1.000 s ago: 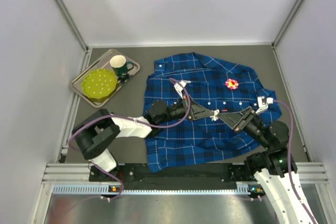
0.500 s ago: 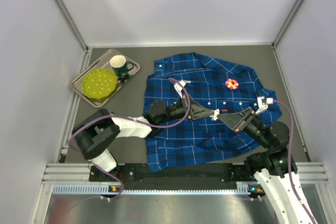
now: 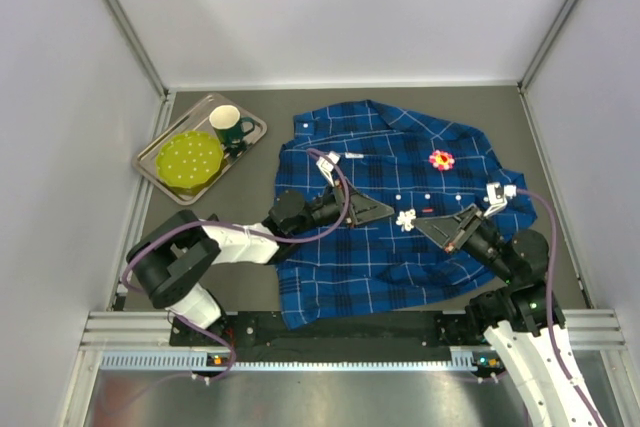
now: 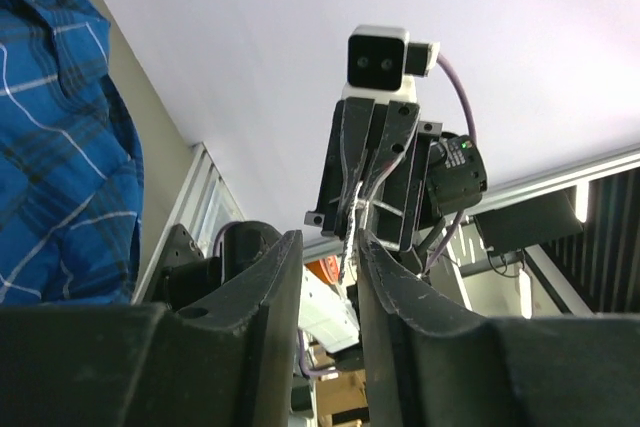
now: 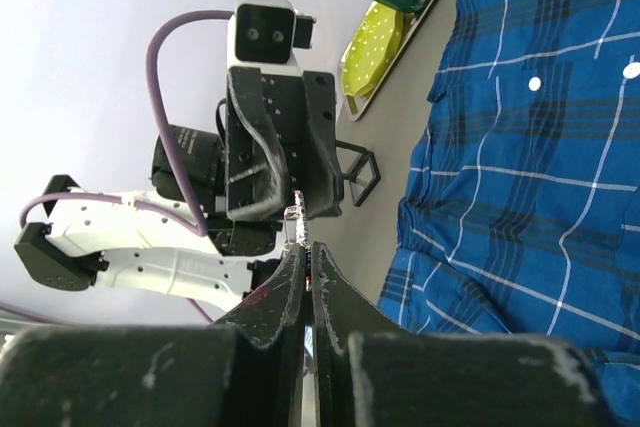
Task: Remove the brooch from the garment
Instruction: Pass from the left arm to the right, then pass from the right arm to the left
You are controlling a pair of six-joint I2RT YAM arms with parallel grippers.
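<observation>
Where the overhead camera looks down, the plaid shirt (image 3: 380,267) lies spread on the tabletop (image 3: 240,209). A pink flower brooch (image 3: 441,159) is pinned high on its chest, well apart from both arms. The left gripper (image 3: 388,211) and right gripper (image 3: 421,223) face each other low over the shirt's middle. A small white piece (image 3: 405,218) sits between them, touching the right tip. I can't tell whether it is caught in the cloth.

Left wrist view: the left jaws are slightly parted with nothing in them. The right gripper's tip sits just beyond the gap, with a pale sliver at it.

Right wrist view: the right jaws are clenched tight, with a tiny pale bit nipped at the very tip. It is probably the white piece, held by very little.

Risks:
- So thin a pinch could slip and drop the piece into the folds.
- If fabric is caught, a pull would drag the shirt and shift the brooch.
- The grippers are nose to nose, so either one advancing could knock the other.
</observation>
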